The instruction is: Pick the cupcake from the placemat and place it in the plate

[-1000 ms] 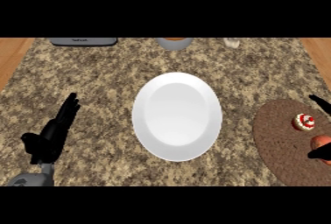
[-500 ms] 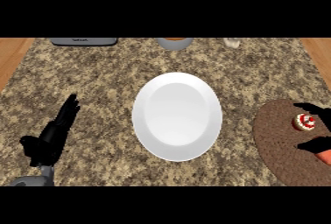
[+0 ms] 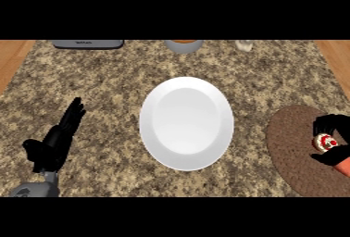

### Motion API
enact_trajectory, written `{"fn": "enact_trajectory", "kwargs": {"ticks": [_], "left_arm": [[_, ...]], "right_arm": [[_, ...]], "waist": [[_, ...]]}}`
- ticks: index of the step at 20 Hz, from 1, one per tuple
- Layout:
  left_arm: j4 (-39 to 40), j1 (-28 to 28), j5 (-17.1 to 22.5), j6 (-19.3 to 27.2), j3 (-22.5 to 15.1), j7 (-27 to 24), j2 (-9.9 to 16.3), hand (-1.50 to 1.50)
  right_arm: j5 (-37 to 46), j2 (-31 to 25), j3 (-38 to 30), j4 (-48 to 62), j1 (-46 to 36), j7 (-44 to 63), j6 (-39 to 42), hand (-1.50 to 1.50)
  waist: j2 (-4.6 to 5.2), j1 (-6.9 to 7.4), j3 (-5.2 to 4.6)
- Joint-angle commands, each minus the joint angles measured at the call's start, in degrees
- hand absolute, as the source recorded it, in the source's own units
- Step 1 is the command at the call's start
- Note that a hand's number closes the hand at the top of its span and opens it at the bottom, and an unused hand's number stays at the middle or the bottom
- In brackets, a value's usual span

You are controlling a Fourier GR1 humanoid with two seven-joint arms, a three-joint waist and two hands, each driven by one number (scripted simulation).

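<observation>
Speckled granite counter (image 3: 103, 83) held a white oval plate (image 3: 186, 122) at centre. Black right hand (image 3: 333, 139) curled round the small red-topped cupcake (image 3: 325, 142) on the brown woven placemat (image 3: 294, 152); plate lay to its left. Black left hand (image 3: 58, 139) rested open, left side.

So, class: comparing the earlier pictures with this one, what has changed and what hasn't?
The right hand has closed in around the cupcake on the placemat, fingers now curling round it. The cupcake hasn't left the mat. The plate and the open left hand stayed put.
</observation>
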Motion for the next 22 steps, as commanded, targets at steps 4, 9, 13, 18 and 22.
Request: {"fn": "enact_trajectory", "kwargs": {"ticks": [4, 9, 13, 18, 22], "left_arm": [[-0.18, -1.04, 0.51, -1.93, 2.45, 1.13, 1.36, 0.00], [2.09, 1.36, -2.75, -0.23, -0.74, -3.25, -2.80, 0.00], [3.89, -4.18, -2.10, 0.05, 0.88, 0.62, -2.30, 0.00], [0.55, 0.63, -1.14, -1.83, 2.41, -0.40, -0.68, 0.00], [-0.73, 1.30, -2.10, -1.00, 1.94, 0.24, -1.47, 0.00]], "right_arm": [[2.47, 0.92, 0.70, -4.85, 1.39, -3.53, -6.03, 1.50], [4.43, -0.95, 1.19, 0.98, -2.42, -14.02, -7.96, 1.50], [0.71, 0.56, -0.78, -1.75, -5.39, -15.76, -4.86, 1.50], [-3.32, -4.89, -2.35, -19.98, 3.00, -14.24, 2.29, 1.50], [-6.97, -2.20, -4.94, -30.18, 6.64, -11.91, 1.09, 1.50]], "waist": [[0.11, -0.09, 0.45], [0.23, 0.12, 0.47], [0.14, -0.28, 0.45], [-0.31, -1.05, 0.36], [-0.24, -0.95, 0.40]]}}
